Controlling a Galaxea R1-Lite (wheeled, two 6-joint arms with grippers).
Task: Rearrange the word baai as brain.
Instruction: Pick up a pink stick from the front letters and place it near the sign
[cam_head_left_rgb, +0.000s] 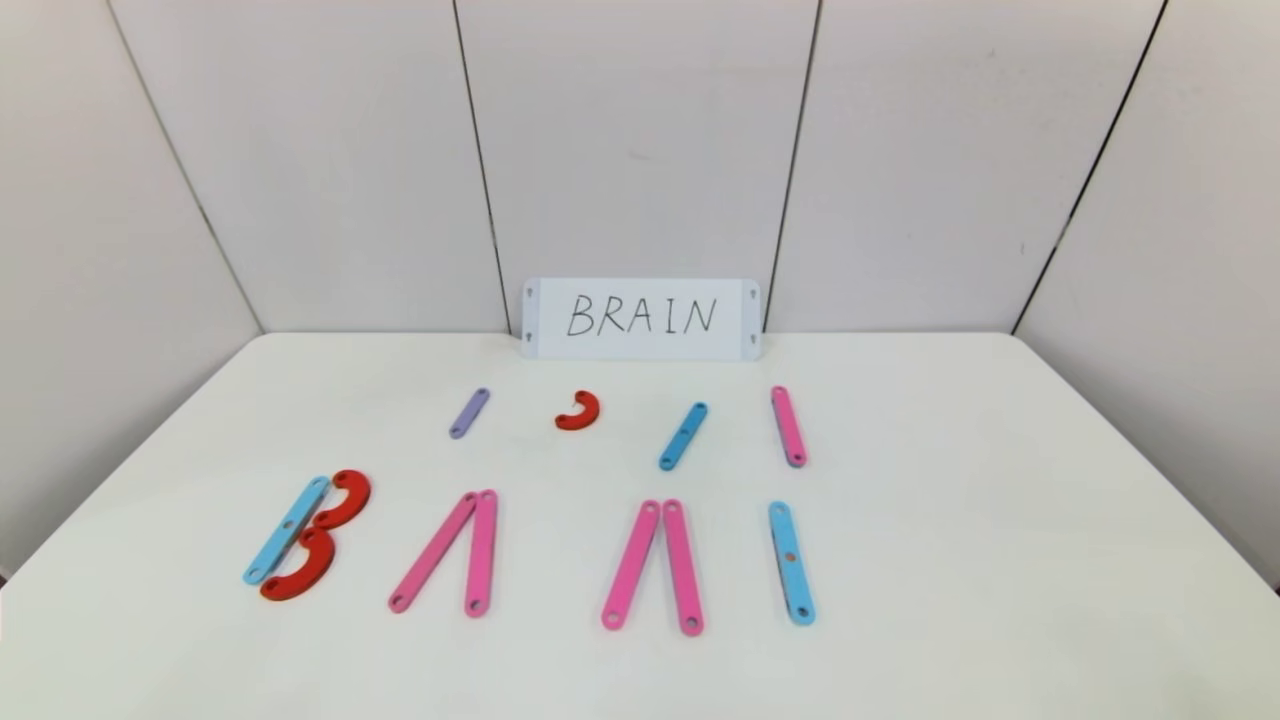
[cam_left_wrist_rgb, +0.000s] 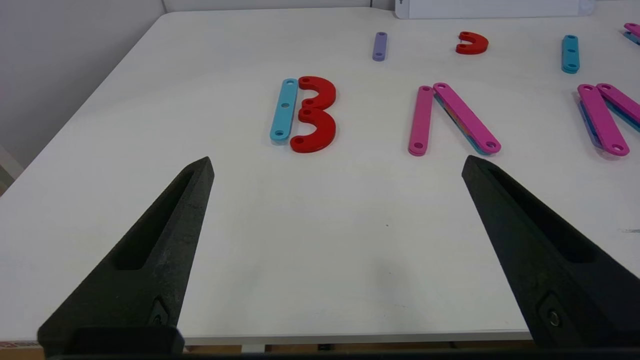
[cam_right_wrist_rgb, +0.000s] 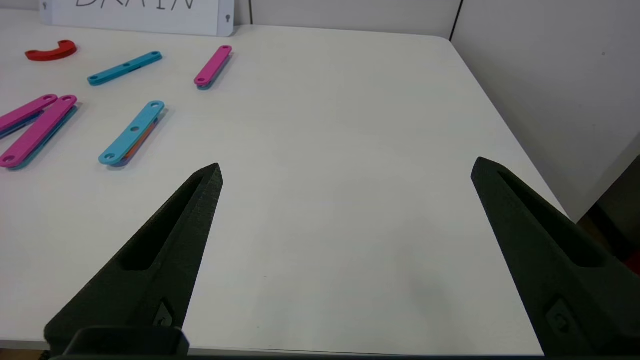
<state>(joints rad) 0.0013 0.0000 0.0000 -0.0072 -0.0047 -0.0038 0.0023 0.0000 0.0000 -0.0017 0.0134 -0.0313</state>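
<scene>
The word baai (cam_head_left_rgb: 530, 550) lies in a row on the near part of the worktop (cam_head_left_rgb: 1000, 560), with spare pieces behind it, before the white card (cam_head_left_rgb: 641, 318). The left tool (cam_left_wrist_rgb: 337, 167) and right tool (cam_right_wrist_rgb: 347, 170) both hang over the near edge, fingers wide apart, holding nothing

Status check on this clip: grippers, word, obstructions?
Left gripper open, right gripper open, both empty at the near edge. Word baai untouched. Spare strips behind it, nothing blocking.
</scene>
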